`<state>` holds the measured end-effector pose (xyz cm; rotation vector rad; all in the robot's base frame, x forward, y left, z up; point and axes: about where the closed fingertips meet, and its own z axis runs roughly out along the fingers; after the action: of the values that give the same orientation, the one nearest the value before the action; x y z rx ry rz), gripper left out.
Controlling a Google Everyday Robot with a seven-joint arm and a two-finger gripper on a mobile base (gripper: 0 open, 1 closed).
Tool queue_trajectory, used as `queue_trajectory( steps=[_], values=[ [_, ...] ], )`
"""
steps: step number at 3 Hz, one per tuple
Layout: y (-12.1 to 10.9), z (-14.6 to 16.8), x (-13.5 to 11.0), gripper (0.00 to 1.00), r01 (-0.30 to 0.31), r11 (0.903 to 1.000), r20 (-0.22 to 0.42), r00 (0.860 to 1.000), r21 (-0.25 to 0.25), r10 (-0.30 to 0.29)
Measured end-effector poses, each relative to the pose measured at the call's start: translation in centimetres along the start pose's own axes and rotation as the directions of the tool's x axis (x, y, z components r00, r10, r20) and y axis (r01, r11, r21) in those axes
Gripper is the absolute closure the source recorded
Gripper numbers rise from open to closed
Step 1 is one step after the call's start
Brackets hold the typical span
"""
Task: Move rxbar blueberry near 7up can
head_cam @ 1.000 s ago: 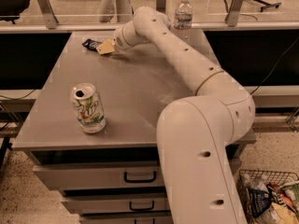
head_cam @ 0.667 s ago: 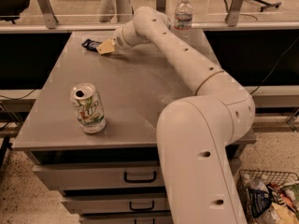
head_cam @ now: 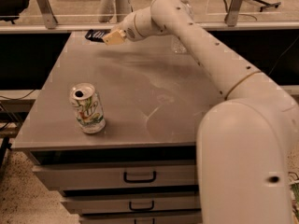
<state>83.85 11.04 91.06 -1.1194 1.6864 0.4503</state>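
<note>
End effector (head_cam: 113, 37) over the bench (head_cam: 163, 101) far corner, rxbar blueberry (head_cam: 95, 34) at its tip, grip shut on it; 7up can (head_cam: 87, 108) well apart from it toward the camera, so the whole carry remains.

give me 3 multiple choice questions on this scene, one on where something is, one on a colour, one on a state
1. Where is the gripper?
A) at the near right corner of the table
B) at its far left corner, holding the rxbar blueberry
C) at its near left corner

2. What colour is the rxbar blueberry's wrapper?
A) bright red
B) dark navy
C) yellow

3. How does the 7up can sit?
A) upright
B) on its side
C) upside down

Answers:
1 B, the gripper is at the back left with the bar in its grip.
2 B, the wrapper looks dark against the grey table.
3 A, the can's silver top faces up.
</note>
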Motion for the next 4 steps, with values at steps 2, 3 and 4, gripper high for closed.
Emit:
queue_trajectory(
  steps=[2, 3, 4],
  values=[
    [0.4, -7.1, -1.3, 1.00, 0.098, 0.9951, 0.045, 0.994, 0.014, -0.098],
    [0.6, -6.8, -1.2, 1.00, 0.097, 0.9953, 0.049, 0.994, -0.003, -0.097],
    [0.8, -9.2, -0.2, 1.00, 0.130, 0.9910, 0.018, 0.991, -0.030, -0.129]
  ],
)
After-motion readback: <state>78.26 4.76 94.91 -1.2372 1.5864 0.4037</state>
